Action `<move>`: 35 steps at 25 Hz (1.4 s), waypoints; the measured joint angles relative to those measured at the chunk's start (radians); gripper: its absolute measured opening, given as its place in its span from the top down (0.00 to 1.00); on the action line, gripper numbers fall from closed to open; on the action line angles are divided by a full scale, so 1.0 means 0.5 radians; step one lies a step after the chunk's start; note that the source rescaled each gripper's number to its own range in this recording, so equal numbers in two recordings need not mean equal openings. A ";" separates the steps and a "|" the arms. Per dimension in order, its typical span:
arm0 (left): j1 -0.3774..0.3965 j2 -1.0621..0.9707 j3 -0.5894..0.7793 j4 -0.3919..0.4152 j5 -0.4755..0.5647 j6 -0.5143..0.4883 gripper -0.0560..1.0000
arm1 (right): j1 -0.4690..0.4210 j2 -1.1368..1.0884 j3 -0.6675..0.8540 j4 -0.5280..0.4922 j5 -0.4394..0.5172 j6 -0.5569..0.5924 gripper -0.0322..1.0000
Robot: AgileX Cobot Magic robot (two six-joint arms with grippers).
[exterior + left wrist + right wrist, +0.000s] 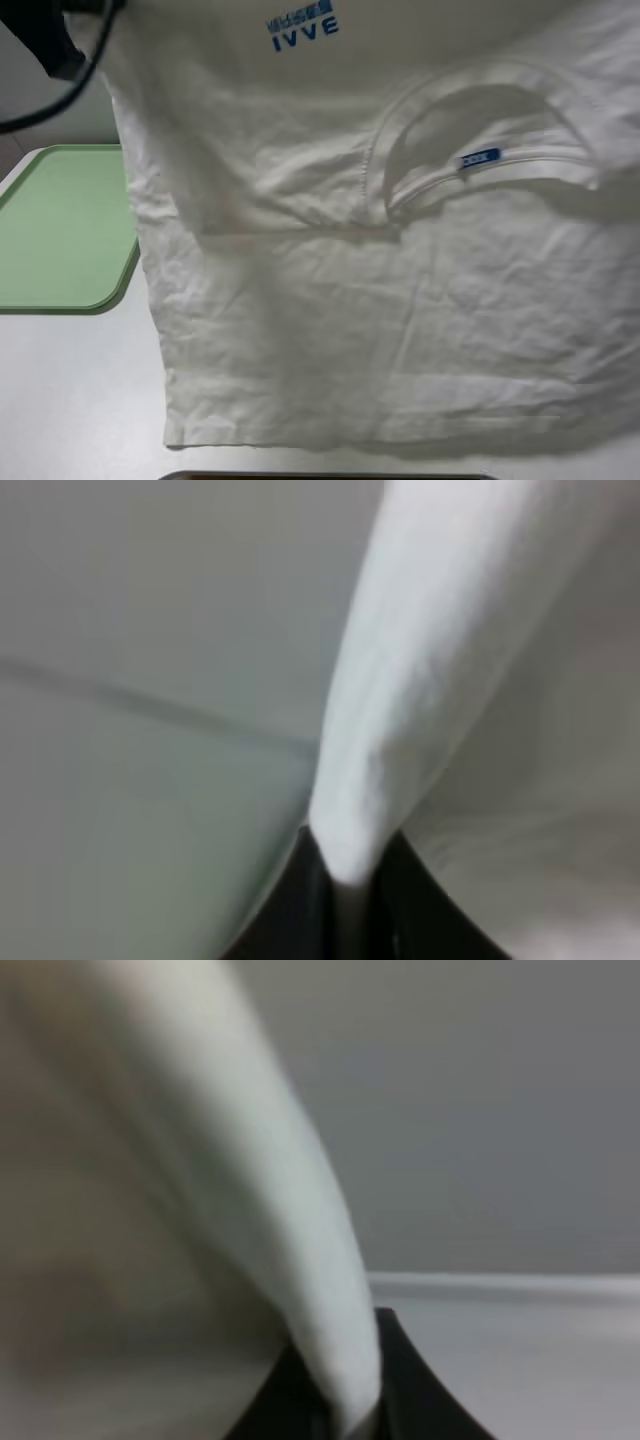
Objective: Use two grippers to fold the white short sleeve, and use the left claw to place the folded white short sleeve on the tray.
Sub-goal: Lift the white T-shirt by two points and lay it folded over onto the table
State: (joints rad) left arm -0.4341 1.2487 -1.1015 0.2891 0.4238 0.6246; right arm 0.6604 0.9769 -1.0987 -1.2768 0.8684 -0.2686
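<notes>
Large wrinkled cotton white short sleeve [330, 300] is hanging spread over pale table [70, 400], blue neck label [479, 158] showing, its side edge crossing rim of flat pale green rounded plastic tray [60, 230]. Black pointed left claw [345, 890] & black right claw [345, 1400] are each clamping tight on a soft fabric ridge, prob. lifting it to bring one half over for a fold.

The right gripper [350, 1405] has its two black fingers [420, 1400] closed tight on a fold of the white short sleeve [250, 1180]. From the gripper the cloth rises as a thick, soft ridge and broadens into a blurred sheet that fills the whole space on one side of it. On the gripper's other side lies a pale table [540, 1360], with a plain grey backdrop [480, 1110] beyond.
</notes>
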 joint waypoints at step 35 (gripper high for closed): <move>0.152 0.725 0.189 -0.096 0.110 1.169 0.95 | -0.803 1.368 0.204 1.197 -0.581 -1.239 0.97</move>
State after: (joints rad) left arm -0.3581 1.6114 -1.0069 0.2409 0.4786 1.2091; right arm 0.2591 1.6610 -0.9967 -0.6784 0.5781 -0.8879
